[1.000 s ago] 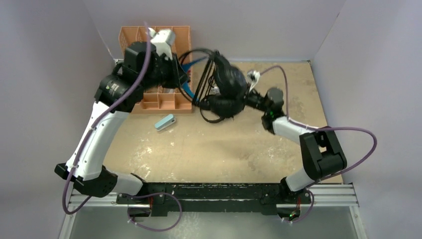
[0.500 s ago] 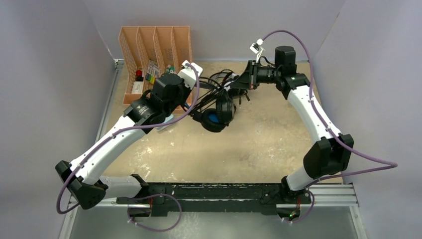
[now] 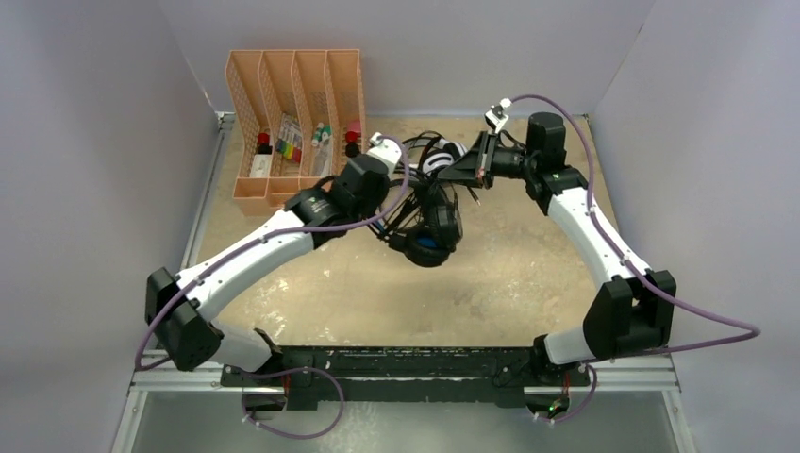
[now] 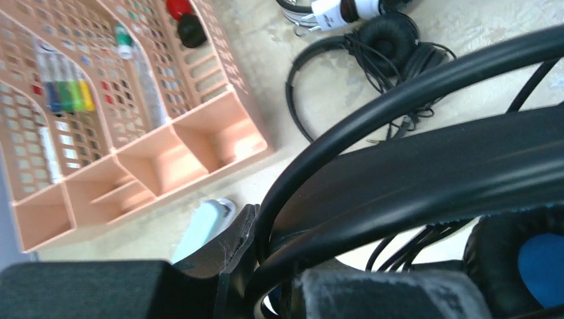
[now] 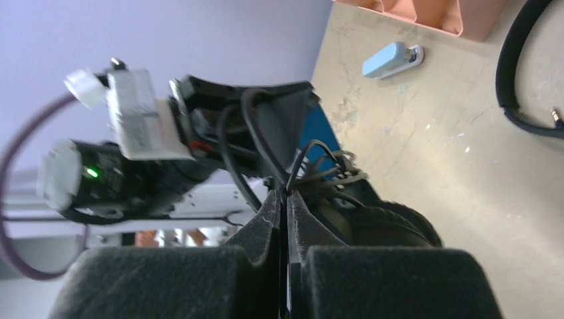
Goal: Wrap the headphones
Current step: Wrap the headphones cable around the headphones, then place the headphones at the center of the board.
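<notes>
The black headphones with blue inside (image 3: 429,234) are held up near the middle of the surface (image 3: 528,293), between the two arms; the headband is clamped by the left fingers (image 4: 229,256), so that the ear cups hang down and the set is held steady. The thin black cable (image 5: 324,167) is pinched at the tips of the right fingers (image 5: 266,222), which are pressed tight together; it is held just beside the headband, and this is judged to be so that it can be led round the set. Some loops are seen bunched near the ear cups, so the wrapping is judged to be partly done. Two other sets are lying at the back of the surface: the white-and-black headphones (image 4: 336,8) and the slim black headphones (image 4: 391,38), with loose cable beside them; they are not touched by either arm. The orange tray (image 3: 292,94) and a small light-blue thing (image 5: 392,60) are not needed for this step.
</notes>
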Motion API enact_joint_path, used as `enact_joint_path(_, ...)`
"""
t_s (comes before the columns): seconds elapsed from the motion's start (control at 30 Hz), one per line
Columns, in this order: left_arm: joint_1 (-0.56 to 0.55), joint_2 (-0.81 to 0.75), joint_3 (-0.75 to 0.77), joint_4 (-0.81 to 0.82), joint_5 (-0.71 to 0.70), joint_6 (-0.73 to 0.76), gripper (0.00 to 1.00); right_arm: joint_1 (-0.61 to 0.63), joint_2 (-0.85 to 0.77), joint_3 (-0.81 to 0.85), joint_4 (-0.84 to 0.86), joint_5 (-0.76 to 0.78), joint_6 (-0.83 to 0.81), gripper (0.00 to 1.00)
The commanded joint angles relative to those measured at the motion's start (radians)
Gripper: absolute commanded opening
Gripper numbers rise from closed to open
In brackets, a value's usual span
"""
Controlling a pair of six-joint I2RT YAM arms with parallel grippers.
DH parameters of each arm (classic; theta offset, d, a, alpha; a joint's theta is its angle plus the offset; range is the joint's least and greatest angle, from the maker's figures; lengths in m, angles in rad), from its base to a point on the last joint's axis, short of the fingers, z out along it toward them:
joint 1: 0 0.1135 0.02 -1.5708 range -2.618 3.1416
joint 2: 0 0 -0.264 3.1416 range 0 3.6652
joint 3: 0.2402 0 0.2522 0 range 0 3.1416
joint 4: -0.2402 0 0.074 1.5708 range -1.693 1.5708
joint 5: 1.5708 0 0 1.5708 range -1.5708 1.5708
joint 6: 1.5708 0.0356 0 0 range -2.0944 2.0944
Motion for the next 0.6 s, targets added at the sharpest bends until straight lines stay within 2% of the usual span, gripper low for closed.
enact_joint_path(0.0,-0.038,0.065,-0.064,-0.157,-0.066,-0.054,0.00,-0.037,-0.081,-0.039,0.309,0.037,0.296,0.00)
enact_joint_path(0.2,-0.039,0.160,-0.097,-0.143,-0.046,-0.223,0.00,-0.037,-0.140,-0.212,0.343,0.106,0.446,0.00)
enact_joint_path(0.37,-0.039,0.199,-0.156,-0.059,0.063,-0.462,0.00,0.033,-0.174,-0.238,0.176,0.339,0.308,0.00)
enact_joint_path(0.47,-0.040,0.228,-0.171,-0.023,0.124,-0.551,0.00,0.115,-0.148,-0.303,0.242,0.467,0.326,0.00)
enact_joint_path(0.57,-0.040,0.240,-0.188,0.022,0.174,-0.642,0.00,0.169,-0.079,-0.313,0.242,0.563,0.266,0.00)
